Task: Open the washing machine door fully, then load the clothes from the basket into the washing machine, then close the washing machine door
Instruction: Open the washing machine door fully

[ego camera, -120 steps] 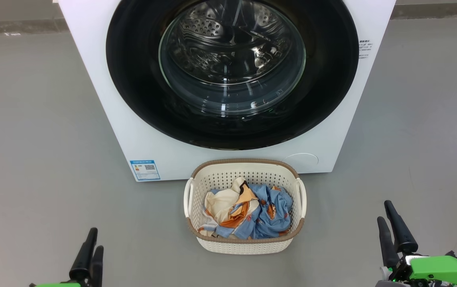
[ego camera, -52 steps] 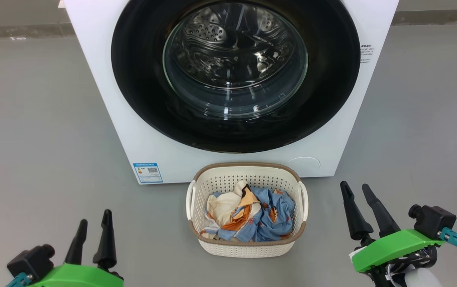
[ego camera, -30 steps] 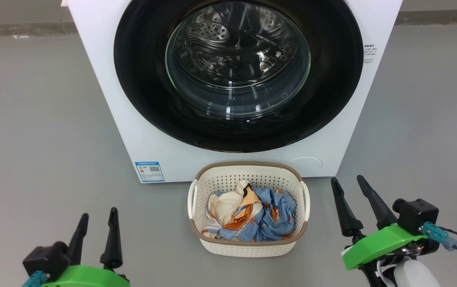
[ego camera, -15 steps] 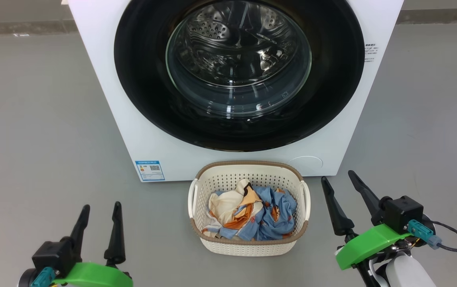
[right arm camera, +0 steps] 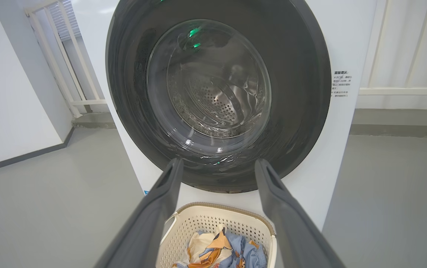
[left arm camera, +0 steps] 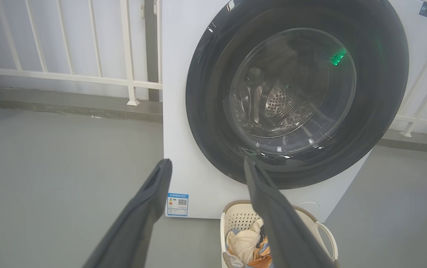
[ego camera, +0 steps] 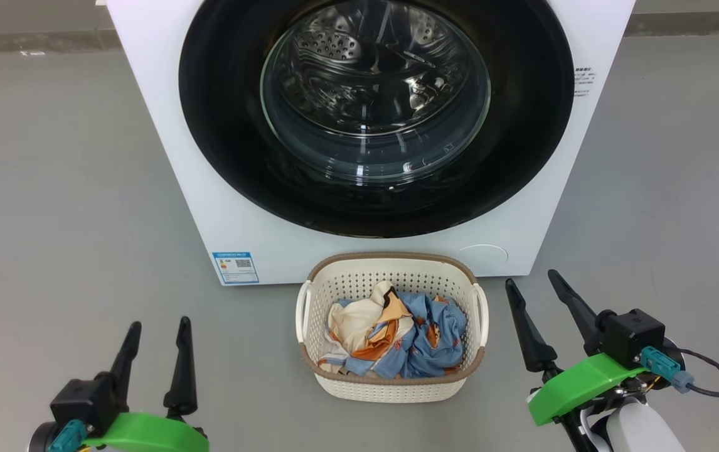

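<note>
At the lower left of the head view, above the smooth grey floor [ego camera: 52,188], the left gripper [ego camera: 159,324], two long dark fingers on a green plastic mount, hangs spread wide with nothing between the fingers, tips pointing toward the machine. Its own wrist view shows the fingers [left arm camera: 142,212] well parted, with a white metal railing [left arm camera: 64,77] along the far wall. Right of that gripper, low on the front panel, is a small blue energy label [ego camera: 236,267]. It is stuck on the big white front-loading washing machine [ego camera: 165,138], which stands on the floor in the middle. The large round glossy black-rimmed washing machine door [ego camera: 221,125] lies shut, flush against the front, and the perforated steel drum [ego camera: 334,47] shows through its bulging clear glass window. Just in front of the machine's base stands the small cream-white perforated plastic basket [ego camera: 391,390] with a brown rim and two side handles. The clothes [ego camera: 422,342], crumpled soft fabric in light blue with orange prints and cream patches, lie inside the basket, below its rim. Near the basket's right handle but apart from it, the right gripper [ego camera: 530,278], of the same build, is also spread wide and empty, leaning slightly left. In its wrist view the fingers [right arm camera: 150,219] frame the basket. A small printed text sticker [ego camera: 585,80] sits at the panel's right edge
</note>
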{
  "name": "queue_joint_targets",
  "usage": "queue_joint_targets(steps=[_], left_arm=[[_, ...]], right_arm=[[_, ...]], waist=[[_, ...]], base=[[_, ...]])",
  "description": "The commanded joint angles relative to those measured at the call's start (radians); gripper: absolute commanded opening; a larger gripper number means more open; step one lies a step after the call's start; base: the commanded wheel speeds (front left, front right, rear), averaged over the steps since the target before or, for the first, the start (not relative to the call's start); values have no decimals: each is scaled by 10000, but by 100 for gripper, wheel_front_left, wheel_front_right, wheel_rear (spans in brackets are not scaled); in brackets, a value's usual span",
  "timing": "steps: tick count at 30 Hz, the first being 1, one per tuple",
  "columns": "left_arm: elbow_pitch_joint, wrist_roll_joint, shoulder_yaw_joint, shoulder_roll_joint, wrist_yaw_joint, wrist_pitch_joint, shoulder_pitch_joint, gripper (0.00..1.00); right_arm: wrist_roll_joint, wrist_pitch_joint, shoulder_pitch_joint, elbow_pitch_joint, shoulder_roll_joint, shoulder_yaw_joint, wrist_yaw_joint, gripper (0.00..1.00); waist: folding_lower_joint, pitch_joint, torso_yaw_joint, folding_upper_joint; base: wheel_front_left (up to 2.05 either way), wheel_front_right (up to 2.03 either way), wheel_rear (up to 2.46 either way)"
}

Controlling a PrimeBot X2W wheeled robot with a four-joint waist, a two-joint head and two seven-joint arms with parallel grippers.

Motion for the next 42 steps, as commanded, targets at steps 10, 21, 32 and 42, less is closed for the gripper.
queue_joint_targets(steps=[10, 21, 32, 42], left_arm=[[-234, 271, 322, 129, 19, -90, -422, 100], [-208, 299, 379, 128, 19, -90, -443, 100], [-413, -84, 367, 127, -9, -90, -431, 100], [-374, -69, 342, 126, -27, -90, -475, 100]], right_arm=[[56, -120, -361, -220, 91, 244, 16, 100], [80, -120, -385, -197, 100, 287, 16, 100], [77, -120, -410, -207, 105, 279, 16, 100], [115, -120, -462, -155, 108, 279, 16, 100]], waist=[[-1, 15, -1, 0], [-1, 50, -39, 0], [-1, 140, -76, 0], [-1, 204, -100, 0]], base=[[11, 11, -22], [85, 85, -170], [104, 104, -207], [28, 28, -55]])
